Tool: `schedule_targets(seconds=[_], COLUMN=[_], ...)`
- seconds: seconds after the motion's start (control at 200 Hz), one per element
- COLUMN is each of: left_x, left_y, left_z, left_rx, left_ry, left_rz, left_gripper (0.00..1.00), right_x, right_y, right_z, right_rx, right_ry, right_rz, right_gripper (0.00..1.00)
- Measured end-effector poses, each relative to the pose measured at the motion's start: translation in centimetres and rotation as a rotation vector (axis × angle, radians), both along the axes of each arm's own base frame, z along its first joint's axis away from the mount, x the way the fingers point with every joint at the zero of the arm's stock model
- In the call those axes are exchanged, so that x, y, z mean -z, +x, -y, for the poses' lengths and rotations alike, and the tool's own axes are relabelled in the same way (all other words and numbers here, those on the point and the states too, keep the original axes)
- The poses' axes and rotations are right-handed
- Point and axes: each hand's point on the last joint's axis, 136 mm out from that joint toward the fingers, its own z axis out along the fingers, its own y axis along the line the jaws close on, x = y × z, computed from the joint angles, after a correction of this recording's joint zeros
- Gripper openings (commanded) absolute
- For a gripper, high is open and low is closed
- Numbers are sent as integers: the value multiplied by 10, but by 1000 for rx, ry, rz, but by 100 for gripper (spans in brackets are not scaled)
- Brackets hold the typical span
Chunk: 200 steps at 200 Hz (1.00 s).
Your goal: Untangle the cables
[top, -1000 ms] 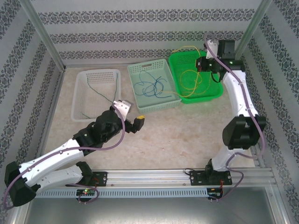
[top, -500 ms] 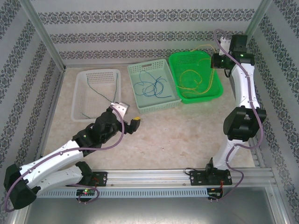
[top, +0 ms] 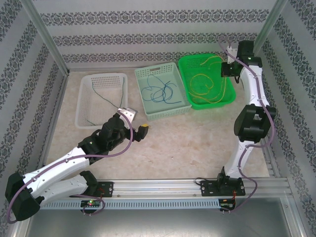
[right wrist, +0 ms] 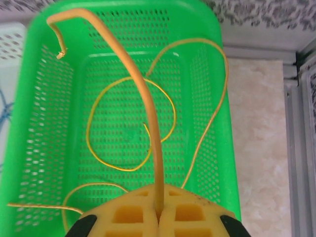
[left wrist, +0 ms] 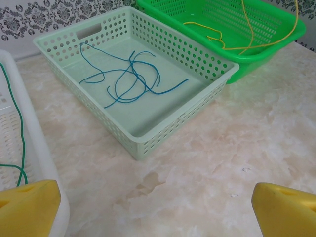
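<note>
Three baskets are set in a row on the bench (top: pixel 197 138), apparently one per colour. In the top view, the dark green cable (top: pixel 101 96) lies in the white basket (top: pixel 84 106), the blue cable (top: pixel 160 91) in the pale basket (top: pixel 139 94), and the yellow cable (top: pixel 202 79) in the green basket (top: pixel 183 81).

In the left wrist view, the left tool (left wrist: pixel 158 212) is spread wide and empty and is aimed at the pale basket, presumably in readiness.

In the right wrist view, the right tool (right wrist: pixel 158 212) is pressed together on the yellow cable. The cable is lifted above the green basket, probably so that it can be drawn free of its loops.
</note>
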Motion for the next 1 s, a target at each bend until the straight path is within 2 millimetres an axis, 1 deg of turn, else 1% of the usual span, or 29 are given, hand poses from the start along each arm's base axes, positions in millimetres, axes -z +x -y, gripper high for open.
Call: schedule_targets(seconds=[0.12,0.16,0.235,0.255,0.325,0.38,0.425,0.5,0.605,0.669,0.739,0.834,0.999], left_x=[3,6,11,13,17,19,21,24,27,29,32,37,43], left_y=[3,4,5,6,6,7,7,9,9,9,10,10,9], left_z=[-2,-2,-1,-1,0,1,1,0,1,2,2,5,9], left_rx=[-10,-13,-12,-13,-12,-10,-9,-12,-14,-14,-11,-3,9], left_ry=[5,11,21,23,31,35,36,38,37,33,31,32,29], left_rz=[-8,-15,-30,-33,-43,-50,-56,-66,-78,-85,-96,-114,-138], left_gripper=[100,100,100,100,99,100,100,100,99,100,100,100,100], right_x=[36,47,68,72,88,97,102,103,94,85,72,43,-26], right_y=[9,12,18,18,22,25,28,34,36,36,31,25,19], right_z=[-4,-6,-12,-12,-17,-19,-18,-18,-17,-18,-19,-20,-20], right_rx=[-10,-13,-25,-25,-35,-27,-19,-3,23,38,54,81,124], right_ry=[2,0,-8,-13,-31,-43,-59,-78,-73,-62,-43,-21,-12], right_rz=[-72,-92,-131,-140,-173,-192,-202,-202,-186,-165,-143,-91,58], right_gripper=[0,6,12,17,43,58,66,70,74,76,79,82,84])
